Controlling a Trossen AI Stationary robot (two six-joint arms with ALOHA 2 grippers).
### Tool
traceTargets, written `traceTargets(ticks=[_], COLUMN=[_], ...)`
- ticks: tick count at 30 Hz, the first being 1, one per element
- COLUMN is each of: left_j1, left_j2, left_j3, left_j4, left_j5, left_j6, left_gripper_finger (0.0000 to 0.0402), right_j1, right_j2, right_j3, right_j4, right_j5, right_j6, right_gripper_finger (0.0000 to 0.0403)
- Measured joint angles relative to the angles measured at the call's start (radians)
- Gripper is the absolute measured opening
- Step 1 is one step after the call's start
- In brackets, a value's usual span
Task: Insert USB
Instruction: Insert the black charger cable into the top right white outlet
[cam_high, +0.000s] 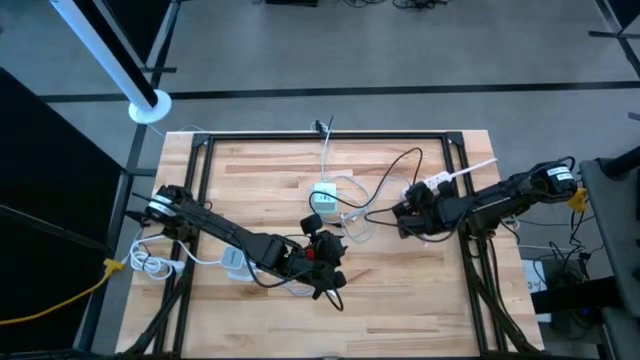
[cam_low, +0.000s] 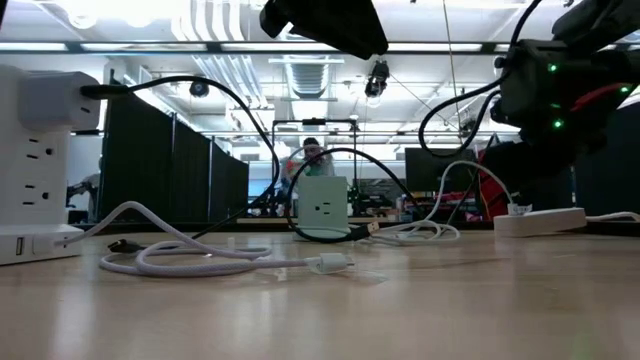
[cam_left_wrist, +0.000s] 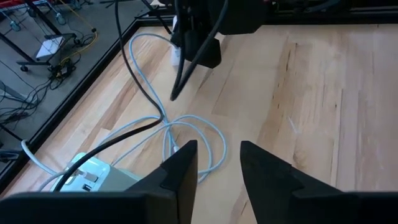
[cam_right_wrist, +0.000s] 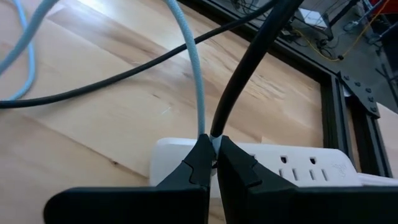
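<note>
My right gripper (cam_high: 404, 217) is at the table's right, shut on a black cable (cam_right_wrist: 249, 68) just above the end of a white power strip (cam_right_wrist: 292, 165). A white cube charger (cam_high: 323, 197) stands at mid-table, with a black cable looping past it (cam_left_wrist: 87, 174). A plug end (cam_low: 371, 228) lies on the table beside the cube. A white cable (cam_low: 200, 255) lies in loops, its plug (cam_low: 330, 263) on the wood. My left gripper (cam_left_wrist: 217, 162) hovers open near the middle, with nothing between its fingers. My right gripper pinches the black cable (cam_right_wrist: 217, 127) between its two fingertips, which slant down toward the power strip's end. The cable rises from the tips, clear of the table. A white cable (cam_right_wrist: 198, 93) meets the same fingertips; whether it is also in the pinch I cannot tell.
A white tower charger (cam_low: 30, 170) stands at the near left, under my left arm, with a black cable plugged in near its top. Cables cross the table's middle. A black metal frame (cam_high: 330, 137) runs along the table's edges. Bare wood lies toward the near right.
</note>
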Motion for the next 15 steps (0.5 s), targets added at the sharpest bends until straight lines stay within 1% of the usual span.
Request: traceTargets(ticks=[7, 15], left_j1=[0.000, 0.000], left_j2=[0.000, 0.000], left_j3=[0.000, 0.000], left_j4=[-0.001, -0.001], left_j5=[0.000, 0.014], left_j6=[0.000, -0.001], left_gripper_finger=[0.0120, 0.0110], right_j1=[-0.044, -0.082], right_j2=[0.000, -0.001], right_j3=[0.001, 0.000], right_j4=[0.008, 0.008], right_j5=[-0.003, -0.007], right_j6=[-0.036, -0.071], right_gripper_finger=[0.0000, 0.0000])
